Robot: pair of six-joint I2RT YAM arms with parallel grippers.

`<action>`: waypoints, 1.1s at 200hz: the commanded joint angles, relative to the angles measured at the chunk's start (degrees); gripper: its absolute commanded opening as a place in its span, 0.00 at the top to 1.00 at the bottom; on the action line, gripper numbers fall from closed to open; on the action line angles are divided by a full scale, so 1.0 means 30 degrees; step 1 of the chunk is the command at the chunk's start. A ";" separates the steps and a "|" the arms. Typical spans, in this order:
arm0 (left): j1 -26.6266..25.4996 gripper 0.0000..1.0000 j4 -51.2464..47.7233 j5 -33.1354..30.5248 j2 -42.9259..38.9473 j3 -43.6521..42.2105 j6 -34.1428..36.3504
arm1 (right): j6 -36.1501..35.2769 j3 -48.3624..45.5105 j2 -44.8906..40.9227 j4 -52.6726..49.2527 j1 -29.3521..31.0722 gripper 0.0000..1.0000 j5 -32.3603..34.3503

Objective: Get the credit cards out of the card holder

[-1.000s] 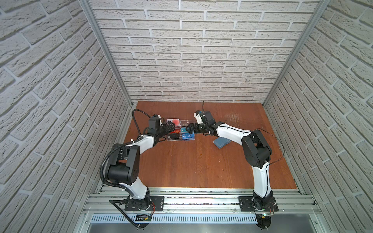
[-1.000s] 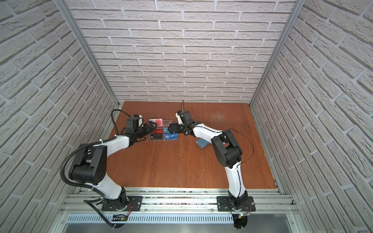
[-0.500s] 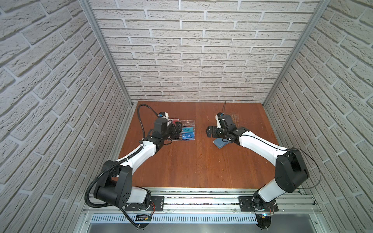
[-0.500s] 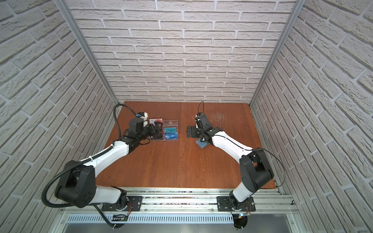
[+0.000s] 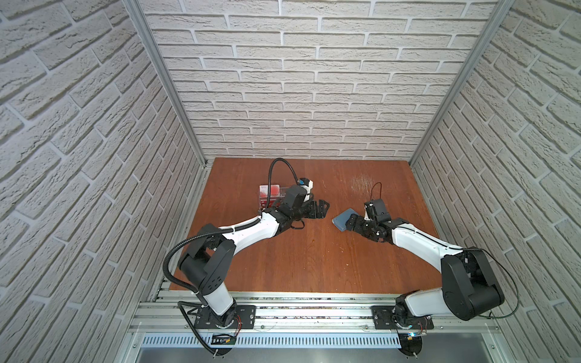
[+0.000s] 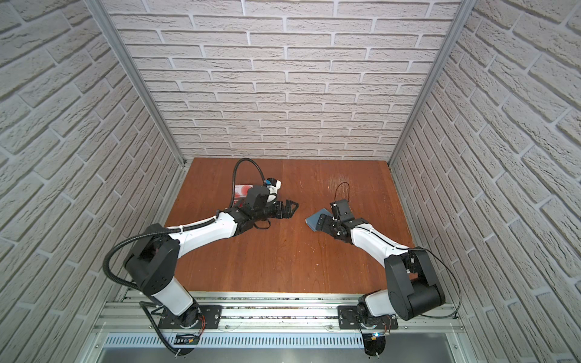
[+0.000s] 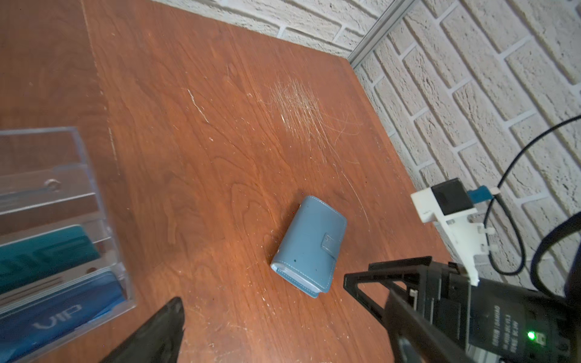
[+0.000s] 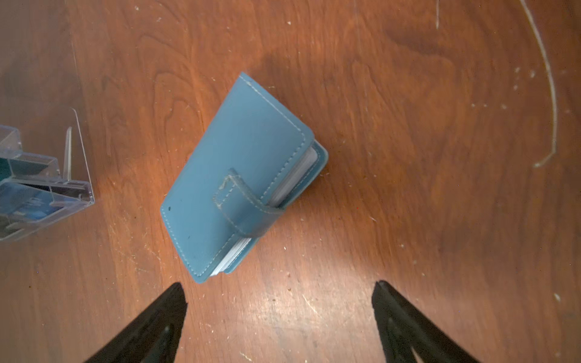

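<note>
On the scratched brown table [image 5: 314, 261] inside the brick walls, the card holder [image 8: 239, 176] lies flat, strap fastened (so no cards are out yet), just ahead of the right pincer [image 8: 279, 287], spread seemingly to take it, while the left pincer [image 5: 323, 210] hangs spread near the clear rack [image 7: 63, 220].

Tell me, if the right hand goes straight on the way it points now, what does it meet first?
Probably the card holder: it lies closed on the table just ahead of the open right hand, slightly off its centre line. Height is unclear, so the hand might touch the table first.
</note>
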 commanded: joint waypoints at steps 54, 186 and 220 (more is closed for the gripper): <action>-0.0605 0.02 0.0700 0.0164 0.0866 0.0603 -0.0697 | 0.1798 0.0894 0.2797 0.4086 -0.0484 0.08 -0.2873; -0.0613 0.02 0.0685 -0.0054 0.0396 -0.0143 -0.0673 | 0.3694 0.2687 0.6184 0.7170 -0.0514 0.25 -0.3314; -0.0579 0.02 0.0252 -0.0470 -0.0010 -0.0261 -0.0248 | 0.3316 0.3148 0.6647 0.6865 -0.0484 0.40 -0.2738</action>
